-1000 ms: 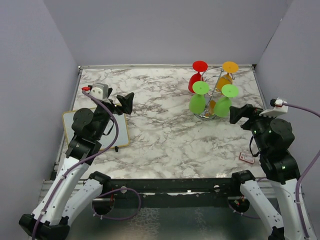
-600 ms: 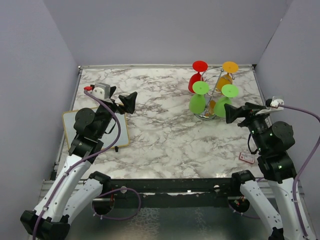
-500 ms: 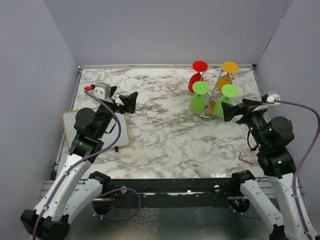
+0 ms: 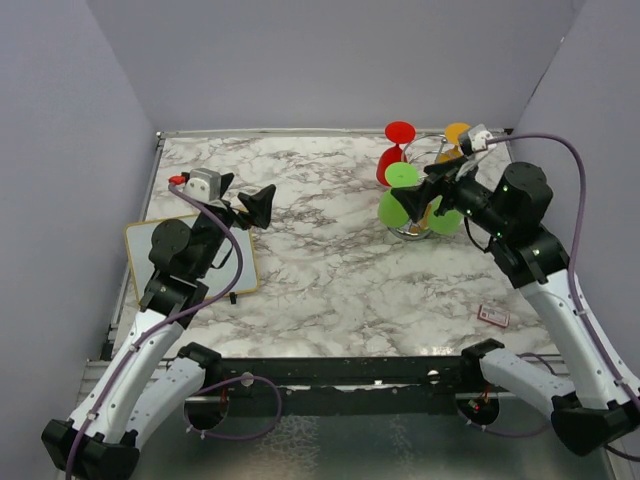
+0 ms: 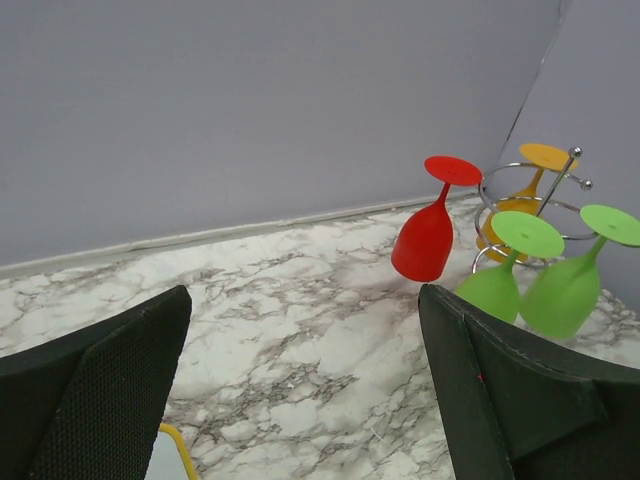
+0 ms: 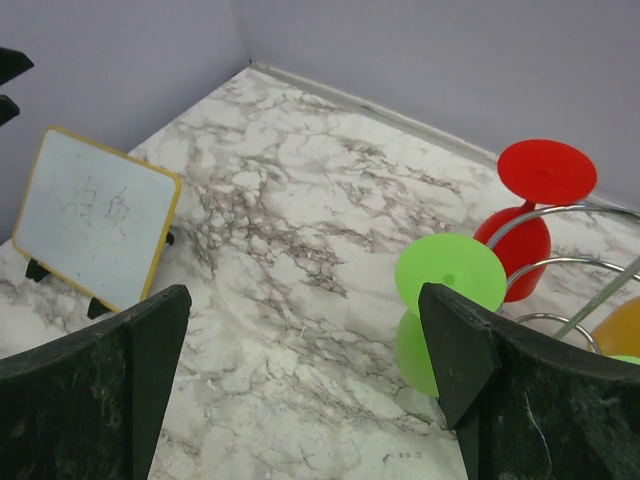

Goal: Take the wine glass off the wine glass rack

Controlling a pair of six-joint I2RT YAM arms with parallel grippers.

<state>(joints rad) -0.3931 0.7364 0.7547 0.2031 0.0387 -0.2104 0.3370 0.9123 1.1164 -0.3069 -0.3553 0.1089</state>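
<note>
four glasses [image 4: 398,132] hang on the wine glass rack [image 4: 411,231], upper right in the top view. right gripper [image 4: 432,190], fingers spread as on the left gripper [image 4: 258,205], hovers by a green wine glass [image 6: 448,272]; yanking it could snag wire, toppling all.

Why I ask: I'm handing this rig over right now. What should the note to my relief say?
Left hand: open, empty, hovering over the left side of the table, near the whiteboard.
Right hand: open, empty, raised at the wine glass rack, close to the green glasses.
The rack stands far right; the red glass, the orange glass and both green ones hang upside down on it.
Done: approach only; no glass is off.
Left: shut the right hand on one glass, probably a green one, and lift it off.
</note>
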